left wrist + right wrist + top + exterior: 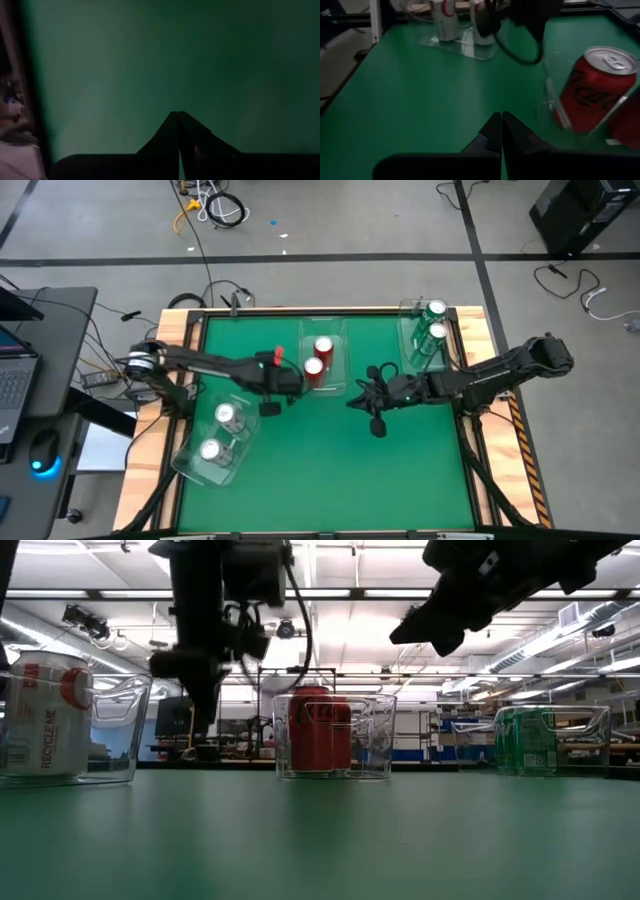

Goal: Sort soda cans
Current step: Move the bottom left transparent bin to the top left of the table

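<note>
- Soda cans sit in 3 clear bins on the green table (330, 450): 2 red cans (318, 357) in the middle bin (322, 362), 2 silver cans (218, 432) at the left, 2 green cans (434, 322) at the right.
- Left gripper (270, 408) hangs near the middle bin, fingers closed, holding nothing.
- Right gripper (377, 426) hangs over bare table, fingers closed, holding nothing.

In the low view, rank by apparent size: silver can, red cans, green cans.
1. silver can, largest, though nearest the camera
2. red cans
3. green cans, smallest, likely just farther away
</note>
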{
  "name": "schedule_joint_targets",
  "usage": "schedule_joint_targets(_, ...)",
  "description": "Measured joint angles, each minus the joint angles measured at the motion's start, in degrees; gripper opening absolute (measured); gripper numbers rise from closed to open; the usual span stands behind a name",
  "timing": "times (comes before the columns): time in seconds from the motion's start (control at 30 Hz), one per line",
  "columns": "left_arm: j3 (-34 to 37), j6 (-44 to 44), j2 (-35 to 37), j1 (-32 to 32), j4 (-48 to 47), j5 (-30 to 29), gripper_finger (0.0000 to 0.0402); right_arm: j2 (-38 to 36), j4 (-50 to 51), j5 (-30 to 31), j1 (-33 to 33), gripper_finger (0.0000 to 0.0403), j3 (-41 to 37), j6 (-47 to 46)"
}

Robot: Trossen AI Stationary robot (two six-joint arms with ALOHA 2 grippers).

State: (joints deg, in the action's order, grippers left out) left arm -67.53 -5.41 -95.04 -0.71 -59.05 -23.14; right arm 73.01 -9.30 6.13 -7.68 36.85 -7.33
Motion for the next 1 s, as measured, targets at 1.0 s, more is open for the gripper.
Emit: schedule_joint_targets(1.0,-11.77,-34.50,9.41,-41.26,-4.75,30.48,0.0000,0.00,-1.89,-2.93,2.03,0.0000,0.01,-1.12)
